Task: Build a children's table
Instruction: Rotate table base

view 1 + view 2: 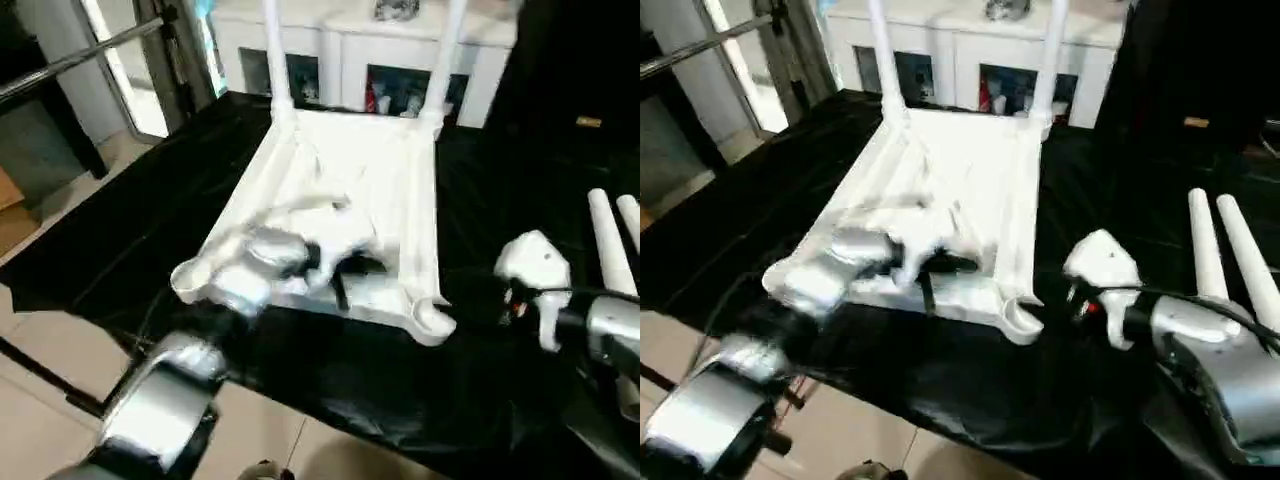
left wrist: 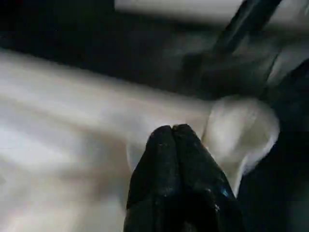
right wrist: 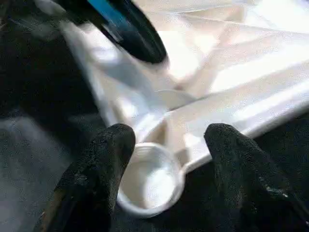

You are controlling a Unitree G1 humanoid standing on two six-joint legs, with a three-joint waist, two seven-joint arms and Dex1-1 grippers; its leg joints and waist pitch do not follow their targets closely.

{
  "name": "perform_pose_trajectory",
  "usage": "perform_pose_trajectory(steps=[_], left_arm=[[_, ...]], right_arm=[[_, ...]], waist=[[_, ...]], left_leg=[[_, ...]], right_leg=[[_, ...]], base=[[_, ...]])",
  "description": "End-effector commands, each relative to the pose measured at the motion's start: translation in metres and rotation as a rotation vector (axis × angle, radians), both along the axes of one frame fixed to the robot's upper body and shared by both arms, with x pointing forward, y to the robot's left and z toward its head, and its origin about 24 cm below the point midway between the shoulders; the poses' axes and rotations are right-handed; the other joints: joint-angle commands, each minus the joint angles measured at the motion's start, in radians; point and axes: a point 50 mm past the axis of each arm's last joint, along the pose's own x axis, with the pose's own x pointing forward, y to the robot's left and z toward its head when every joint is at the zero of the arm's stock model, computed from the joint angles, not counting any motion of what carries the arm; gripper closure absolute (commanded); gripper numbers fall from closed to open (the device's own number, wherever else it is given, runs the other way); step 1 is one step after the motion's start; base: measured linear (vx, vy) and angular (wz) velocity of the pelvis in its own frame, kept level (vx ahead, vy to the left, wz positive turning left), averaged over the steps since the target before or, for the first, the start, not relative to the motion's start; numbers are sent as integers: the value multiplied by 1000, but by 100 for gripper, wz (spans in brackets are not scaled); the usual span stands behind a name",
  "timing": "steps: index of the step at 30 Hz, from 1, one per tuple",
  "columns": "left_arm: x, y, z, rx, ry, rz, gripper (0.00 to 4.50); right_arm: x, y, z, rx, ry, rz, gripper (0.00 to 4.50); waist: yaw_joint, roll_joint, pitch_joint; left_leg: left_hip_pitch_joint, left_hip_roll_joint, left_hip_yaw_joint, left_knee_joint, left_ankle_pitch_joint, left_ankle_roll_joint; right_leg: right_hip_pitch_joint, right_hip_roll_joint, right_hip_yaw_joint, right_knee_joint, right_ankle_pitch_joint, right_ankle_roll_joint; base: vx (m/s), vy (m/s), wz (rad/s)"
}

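Note:
The children's table top [image 1: 350, 190] lies upside down on the black cloth, ribbed underside up. Two white legs [image 1: 275, 50] [image 1: 447, 55] stand upright in its far corner sockets. Two loose legs [image 1: 1205, 245] [image 1: 1245, 255] lie side by side on the cloth at the right. My left gripper [image 1: 340, 275] hovers over the top's near edge, its black fingers [image 2: 171, 140] pressed together and holding nothing. My right gripper [image 3: 166, 133] is open, one finger on each side of the near right corner socket [image 3: 147, 179], which is empty.
A white cabinet [image 1: 340, 50] with glass doors stands behind the work surface. The black cloth [image 1: 120, 220] ends at the near edge, with tiled floor [image 1: 60, 340] beyond. A metal frame [image 1: 60, 60] stands at the far left.

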Motion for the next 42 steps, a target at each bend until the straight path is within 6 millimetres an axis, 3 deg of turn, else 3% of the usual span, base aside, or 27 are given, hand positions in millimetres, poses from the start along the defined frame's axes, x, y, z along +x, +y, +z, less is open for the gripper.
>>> perform_pose_trajectory(steps=[1,9,15,16,17,19,20,21,22,23,24,25,26,27,29,30,31,32,34,35,36,37,38,39,40,41,42], left_arm=[[-3,4,14,-123,-16,57,450],[0,57,1,-307,-136,843,450],[-12,79,-17,-258,-143,1031,450],[-13,81,-20,-269,-105,1048,450],[-13,84,-20,-254,-116,1067,450],[-13,87,-19,-235,-132,1099,450],[-12,88,-18,-225,-137,1116,450],[-13,89,-17,-203,-157,1122,450],[-13,90,-18,-207,-137,1140,450],[-13,90,-18,-207,-137,1140,450],[-14,92,-19,-194,-133,1157,450],[-14,92,-19,-194,-133,1157,450],[-14,92,-19,-194,-133,1157,450],[-16,93,-17,-203,-123,1150,450],[-16,93,-17,-202,-125,1149,450],[-18,92,-17,-200,-130,1130,450],[-19,91,-17,-199,-131,1121,450],[-20,91,-18,-201,-127,1122,450],[-23,88,-19,-203,-112,1106,450],[-23,88,-19,-199,-113,1100,450],[-23,87,-20,-195,-112,1089,450],[-24,87,-20,-188,-109,1076,450],[-25,85,-21,-188,-89,1054,450],[-25,85,-21,-188,-89,1054,450],[-26,83,-22,-190,-75,1041,450],[-26,83,-22,-190,-75,1041,450],[-30,79,-21,-191,-53,965,450]], right_arm=[[2,3,3,52,-12,-79,162],[30,21,-5,219,-236,-589,162],[30,32,-24,268,-177,-678,162],[30,35,-28,275,-157,-683,162],[30,38,-32,274,-141,-692,162],[30,43,-35,268,-132,-700,162],[31,46,-36,261,-133,-695,162],[31,48,-36,267,-129,-693,162],[31,50,-36,275,-128,-692,162],[31,50,-36,275,-128,-692,162],[32,52,-37,271,-127,-685,162],[32,52,-37,271,-127,-685,162],[32,52,-37,271,-127,-685,162],[33,55,-37,272,-125,-680,162],[34,56,-37,272,-124,-680,162],[34,58,-38,273,-122,-675,162],[34,59,-38,274,-122,-672,162],[34,59,-38,273,-121,-669,162],[34,62,-39,271,-122,-650,162],[34,62,-39,272,-122,-649,162],[34,62,-39,267,-123,-648,162],[35,62,-39,251,-127,-650,162],[38,61,-40,222,-110,-654,162],[38,61,-40,222,-110,-654,162],[39,60,-41,206,-96,-656,162],[39,60,-41,206,-96,-656,145],[46,54,-37,194,-102,-669,135]], waist=[[-1,-34,-63],[-37,-31,-59],[-51,-22,-64],[-53,-13,-71],[-50,-13,-65],[-55,-12,-64],[-53,22,-79],[-39,31,-83],[-40,20,-84],[-43,21,-84],[-42,-3,-79],[-45,-48,-90],[-25,-61,-97],[8,-66,-82],[10,-47,-78],[8,-32,-78],[-1,-13,-81],[4,2,-79],[-18,12,-58],[-18,12,-58],[-20,9,-48],[-21,-3,-36],[-21,-8,-29],[-24,-12,-22],[-43,9,-25],[-41,41,-41],[-22,48,-26]], left_leg=[[18,68,-38,-68,-255,60],[16,61,-43,-78,-293,4],[19,60,-45,-83,-326,-2],[90,51,5,-34,-351,-102],[90,47,9,-41,-361,-133],[98,55,0,-49,-365,-144],[107,217,-49,-120,-237,-96],[87,302,-52,-150,-107,-48],[81,305,-66,-146,-60,8],[89,301,-63,-134,-33,61],[69,240,-57,-106,-79,174],[14,52,17,1,-169,200],[-41,-37,33,95,-216,190],[-72,-32,-35,92,-79,86],[-56,-30,-66,42,-55,56],[-49,-14,-79,24,-62,67],[-45,7,-100,4,-68,93],[-25,29,-105,-7,-98,107],[27,123,-129,-52,-304,116],[27,123,-129,-52,-304,116],[39,114,-114,-55,-383,57],[59,55,-78,-27,-364,19],[62,31,-66,-14,-328,14],[74,16,-53,-2,-302,19],[92,54,-71,-22,-393,20],[29,191,-146,-131,-597,38],[-6,209,-140,-180,-707,19]], right_leg=[[44,-67,48,-88,-363,-192],[33,-58,42,-100,-474,-94],[25,-50,46,-101,-417,-73],[-41,4,76,-138,-455,-11],[-47,52,74,-141,-421,23],[-52,74,66,-137,-383,33],[-58,59,33,-42,-135,-3],[-66,35,17,60,-39,-17],[-67,18,18,90,-29,-24],[-77,6,26,98,-36,-39],[-61,-15,50,87,1,-97],[-13,-9,72,2,146,-186],[34,-53,107,-50,154,-213],[58,-91,122,-36,183,-35],[64,-72,94,-41,159,166],[67,-76,90,-49,142,181],[63,-37,62,-53,80,218],[49,-27,51,-77,-10,223],[38,-34,40,-98,-386,99],[38,-34,40,-98,-386,99],[35,-61,56,-114,-508,26],[20,-71,46,-160,-684,28],[21,-73,35,-175,-758,44],[18,-59,-3,-203,-846,98],[31,-38,-58,-213,-777,119],[113,-27,-17,-6,-445,70],[110,-21,13,82,-296,20]], base=[[0,0,0],[0,0,0],[0,0,0],[0,0,0],[-42,-6,-30],[6,-15,-36],[10,-44,-42],[14,-101,-63],[7,-70,-40],[7,-136,-30],[-7,-188,-18],[-7,-188,-18],[-12,-200,-6],[-17,-182,-1],[-29,-169,-3],[-57,-128,-3],[-57,-128,-3],[-60,-91,5],[-53,-38,13],[0,0,0],[0,0,0],[0,0,0],[-76,-6,9],[-95,32,-1],[-95,32,-1],[-9,90,-13],[20,99,-6]])
